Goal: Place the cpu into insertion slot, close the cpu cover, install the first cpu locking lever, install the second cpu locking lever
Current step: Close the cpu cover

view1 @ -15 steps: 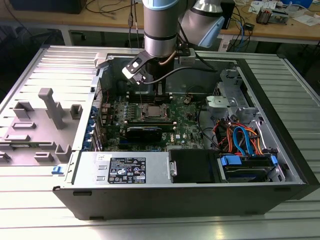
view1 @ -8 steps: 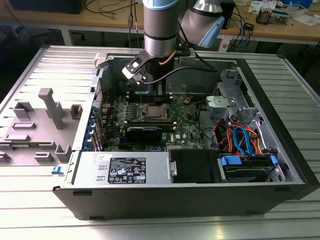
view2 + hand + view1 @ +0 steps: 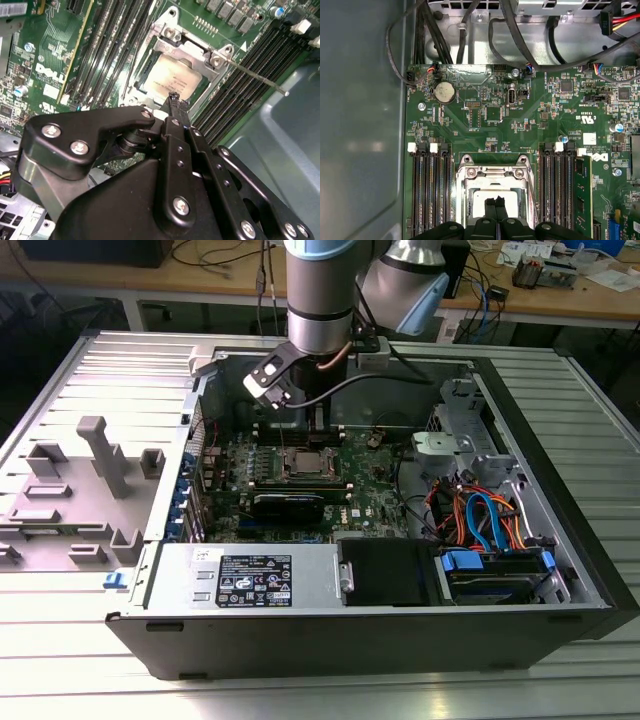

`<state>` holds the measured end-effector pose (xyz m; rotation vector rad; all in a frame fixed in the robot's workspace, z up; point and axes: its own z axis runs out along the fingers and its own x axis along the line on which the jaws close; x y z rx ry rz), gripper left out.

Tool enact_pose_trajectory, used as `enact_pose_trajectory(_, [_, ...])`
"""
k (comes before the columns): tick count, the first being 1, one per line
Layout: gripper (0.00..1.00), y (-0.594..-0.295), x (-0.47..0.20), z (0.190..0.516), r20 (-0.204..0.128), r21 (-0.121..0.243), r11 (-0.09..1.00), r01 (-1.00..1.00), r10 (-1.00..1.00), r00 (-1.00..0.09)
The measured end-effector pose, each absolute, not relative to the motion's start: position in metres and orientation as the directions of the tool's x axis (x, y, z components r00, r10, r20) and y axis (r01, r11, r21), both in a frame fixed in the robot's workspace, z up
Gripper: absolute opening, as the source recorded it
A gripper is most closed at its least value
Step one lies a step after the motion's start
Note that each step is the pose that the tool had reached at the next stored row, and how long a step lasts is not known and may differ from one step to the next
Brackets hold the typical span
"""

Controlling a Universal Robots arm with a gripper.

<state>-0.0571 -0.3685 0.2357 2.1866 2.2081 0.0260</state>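
Note:
The cpu (image 3: 170,75) lies flat in the insertion slot (image 3: 461,192) on the green board, its grey top showing through the window of the silvery cpu cover (image 3: 200,52), which lies down over it. In the first wrist view the cpu (image 3: 479,201) and the cover (image 3: 492,172) sit just beyond my fingertips. My gripper (image 3: 175,100) hangs right above the socket's near edge, shut with nothing between its fingers. A thin metal locking lever (image 3: 255,75) sticks out from the cover's corner across the memory slots. In the exterior view, the gripper (image 3: 318,430) stands over the cpu (image 3: 305,464).
Long black memory slots (image 3: 427,190) flank the socket on both sides. A black card (image 3: 288,505) lies in front of it. Coloured cables (image 3: 480,520) and a drive cage are at the exterior view's right, and the case wall (image 3: 360,125) is close by.

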Motion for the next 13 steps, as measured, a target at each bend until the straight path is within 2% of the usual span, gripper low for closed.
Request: enact_pose_trajectory(13, [0.11,-0.368,-0.087,0.221,-0.012,0.036,0.028,0.999,1.0,-0.028])
